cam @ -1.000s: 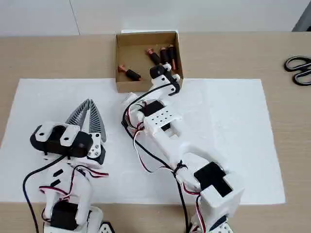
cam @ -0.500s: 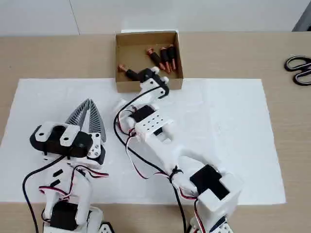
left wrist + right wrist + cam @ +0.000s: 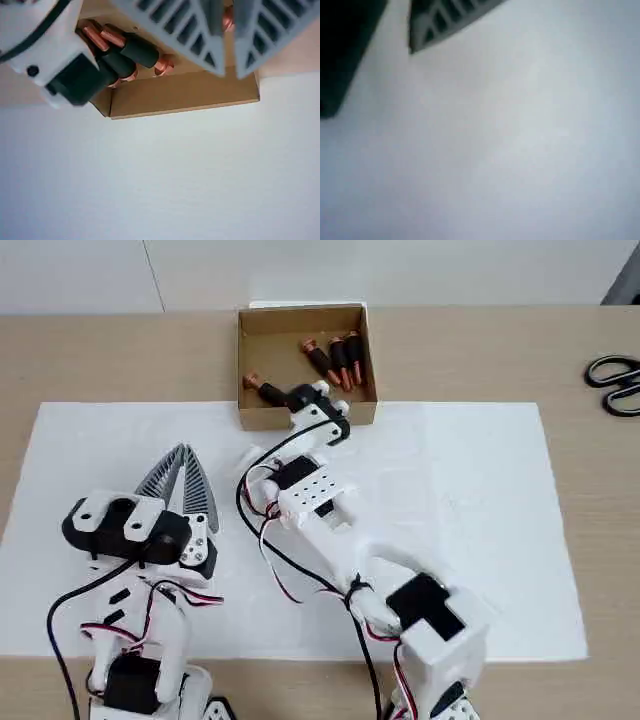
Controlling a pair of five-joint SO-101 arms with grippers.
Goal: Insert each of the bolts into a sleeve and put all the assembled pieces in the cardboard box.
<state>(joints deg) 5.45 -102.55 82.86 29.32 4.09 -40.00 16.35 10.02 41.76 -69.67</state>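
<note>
Four assembled bolt-and-sleeve pieces [image 3: 320,358] lie inside the cardboard box [image 3: 262,418]. The right gripper [image 3: 308,400] hangs at the box's near wall — its grip cannot be told. The left gripper [image 3: 183,452], pressed together and empty, sits well short of the box. Boxing looks finished — next, probably a lift clear of the box.

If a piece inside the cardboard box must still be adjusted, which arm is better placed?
Right. The right hand is at the front wall of the cardboard box, close to an assembled piece. The left hand is farther back over the white paper, apart from the box.
</note>
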